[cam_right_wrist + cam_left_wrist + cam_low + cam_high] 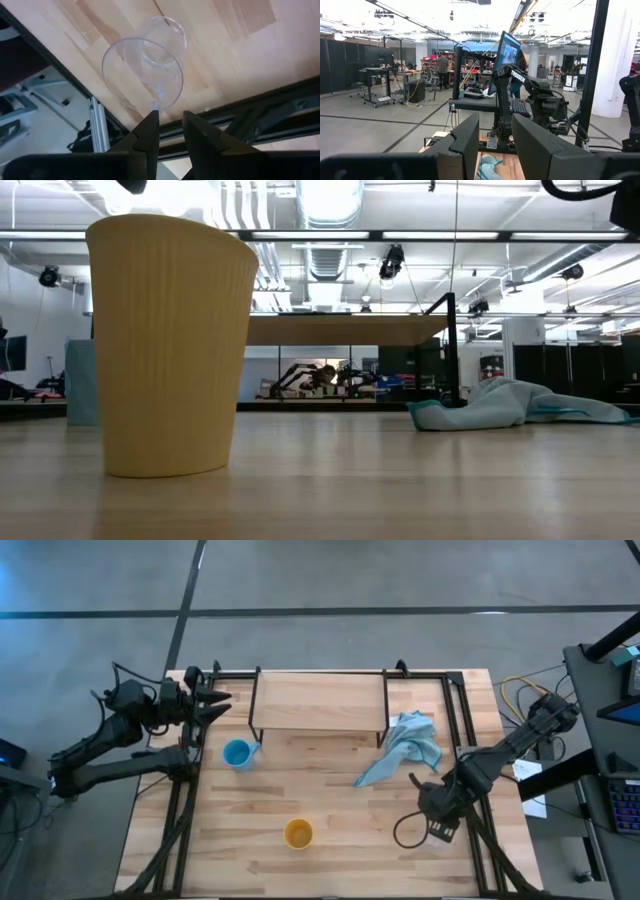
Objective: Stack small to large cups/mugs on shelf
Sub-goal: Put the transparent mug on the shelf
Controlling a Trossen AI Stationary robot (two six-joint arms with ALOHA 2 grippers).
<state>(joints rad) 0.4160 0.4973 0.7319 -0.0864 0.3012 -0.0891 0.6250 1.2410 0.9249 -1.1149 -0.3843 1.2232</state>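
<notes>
A tiny clear cup [145, 70] shows only in the right wrist view, at the tips of my right gripper [170, 122], which is open near the table's right edge [437, 823]. A light blue mug [238, 754] stands on the table in front of the shelf's left end. An orange-yellow cup [298, 833] stands upright near the front edge and looms large in the low view [170, 345]. The light-wood shelf [318, 703] stands on black legs at the far side. My left gripper [210, 702] is open and empty high over the table's left end, near the far side. My right gripper is open by the clear cup's rim [154, 104], at the part of the rim nearest the fingers, and does not hold the cup. The fingers come slanting down from above. The cup's mouth faces the wrist camera. Whether its base rests on the wood I cannot tell.
A light blue cloth [405, 745] lies crumpled on the table by the shelf's right end, also in the low view [520, 405]. Black frame rails [470, 740] run along the table's sides. Bare wood lies between the mug, the orange cup and the cloth.
</notes>
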